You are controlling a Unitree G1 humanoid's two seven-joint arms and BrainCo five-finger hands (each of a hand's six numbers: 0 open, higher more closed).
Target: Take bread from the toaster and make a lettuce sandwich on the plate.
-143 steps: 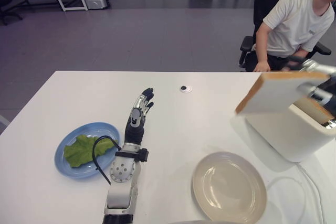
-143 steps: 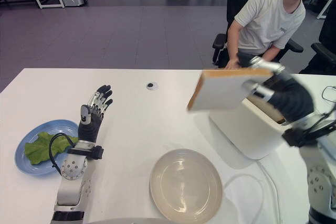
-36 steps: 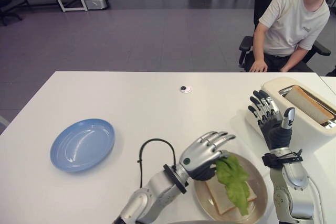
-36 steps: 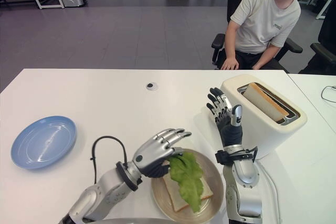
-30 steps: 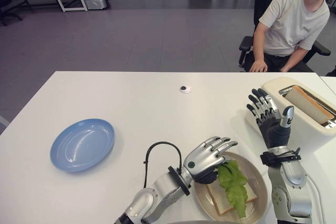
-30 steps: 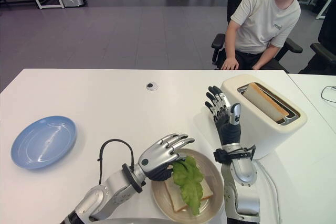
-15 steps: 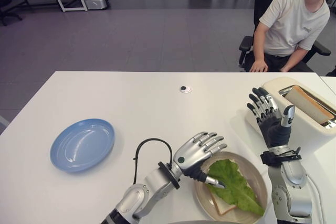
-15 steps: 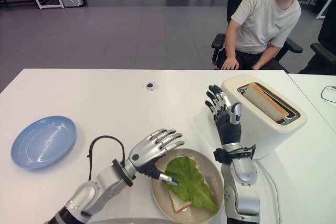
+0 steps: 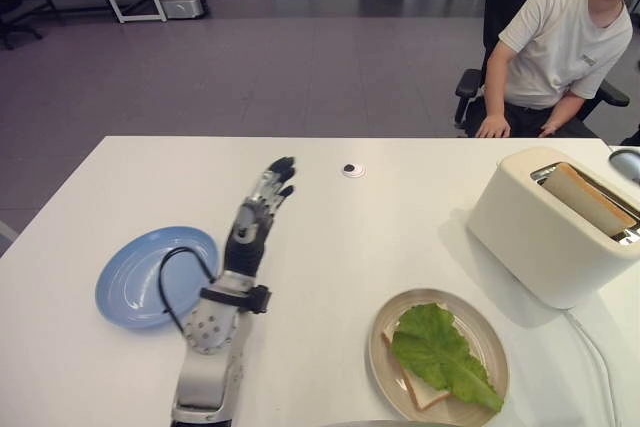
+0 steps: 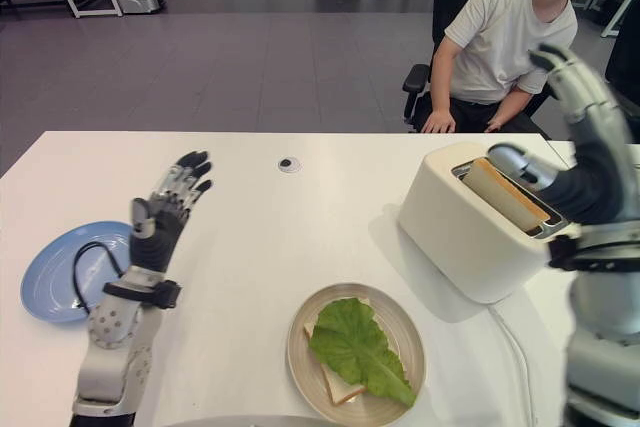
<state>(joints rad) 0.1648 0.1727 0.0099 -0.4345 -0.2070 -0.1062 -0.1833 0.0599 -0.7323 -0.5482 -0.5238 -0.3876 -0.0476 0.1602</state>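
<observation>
White table (image 9: 330,237) carries everything we see. At its right end sits the cream toaster (image 9: 540,247), and our right hand (image 10: 600,182) hangs over its slot, fingers spread upward and gripping nothing, thumb close to the second slice (image 9: 585,197) standing in the slot. Our left hand (image 9: 252,219) is raised just right of the blue plate (image 9: 130,287), fingers straight and apart, holding nothing. Near the front edge, left of the toaster, lies the beige plate (image 9: 384,332). On it a lettuce leaf (image 9: 440,352) covers a bread slice (image 9: 420,393), whose corner peeks out. A small black button (image 9: 348,169) lies near the far edge.
</observation>
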